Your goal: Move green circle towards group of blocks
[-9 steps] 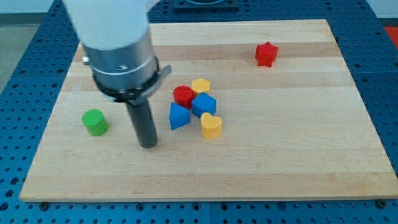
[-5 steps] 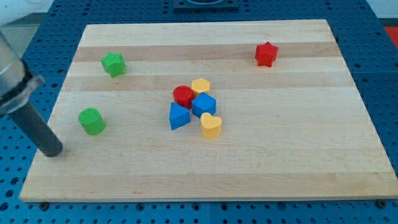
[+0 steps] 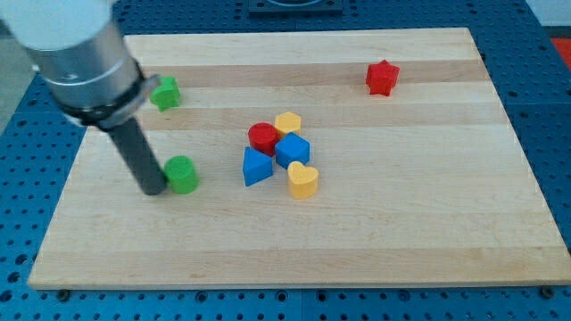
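Observation:
The green circle (image 3: 183,174) lies on the wooden board (image 3: 401,205), left of the middle. My tip (image 3: 153,188) is against its left side. To the right is a tight group: a red circle (image 3: 262,137), a yellow block (image 3: 288,123), a blue cube (image 3: 293,150), a blue wedge-like block (image 3: 257,167) and a yellow heart (image 3: 302,180). The green circle is about a block's width left of the blue wedge-like block.
A green star (image 3: 164,93) lies at the upper left, partly behind the arm's grey body (image 3: 80,53). A red star (image 3: 382,78) lies at the upper right, apart from the group.
My tip swung from beside the group out to near the board's left edge, then came back right. The green circle has slid right, closer to the group.

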Action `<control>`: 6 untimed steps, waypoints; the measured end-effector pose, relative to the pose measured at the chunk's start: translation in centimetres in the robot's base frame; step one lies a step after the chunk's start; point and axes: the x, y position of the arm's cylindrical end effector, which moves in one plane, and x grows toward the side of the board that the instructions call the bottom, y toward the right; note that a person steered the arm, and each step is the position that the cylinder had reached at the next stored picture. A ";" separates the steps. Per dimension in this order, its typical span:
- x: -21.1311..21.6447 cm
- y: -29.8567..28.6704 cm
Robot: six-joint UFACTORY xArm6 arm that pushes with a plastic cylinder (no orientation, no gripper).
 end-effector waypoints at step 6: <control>-9.5 2.6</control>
